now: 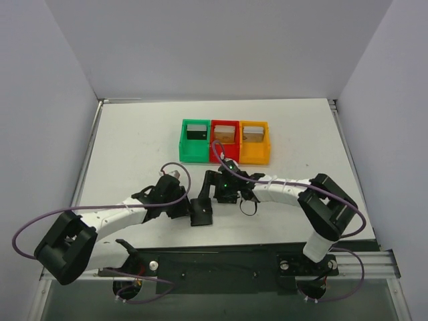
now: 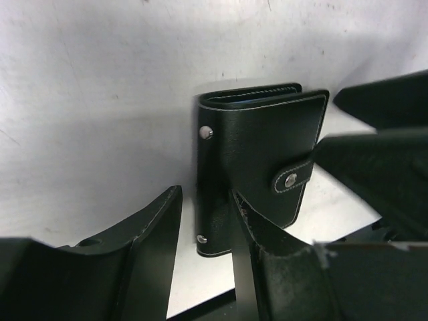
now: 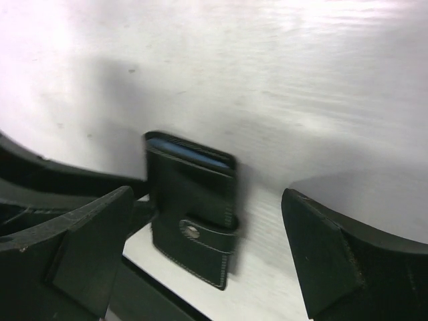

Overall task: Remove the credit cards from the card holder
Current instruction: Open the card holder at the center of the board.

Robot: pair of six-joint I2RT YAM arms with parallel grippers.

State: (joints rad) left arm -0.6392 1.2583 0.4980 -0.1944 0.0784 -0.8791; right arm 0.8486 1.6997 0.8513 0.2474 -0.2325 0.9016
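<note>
Looking down at the table (image 1: 134, 154), I see the black card holder (image 1: 200, 214) toward the near side, between the two arms. It is folded shut with its strap snapped, and a blue card edge (image 3: 190, 152) shows at its open end. The left gripper (image 2: 207, 195) has its jaws half spread around the holder's left side, with a strip of table showing beside one finger, so it isn't pinching. The right gripper (image 3: 207, 200) has its jaws spread wide either side of the holder without touching it. A green bin (image 1: 195, 142), red bin (image 1: 225, 143) and orange bin (image 1: 255, 143) sit in a row farther back.
</note>
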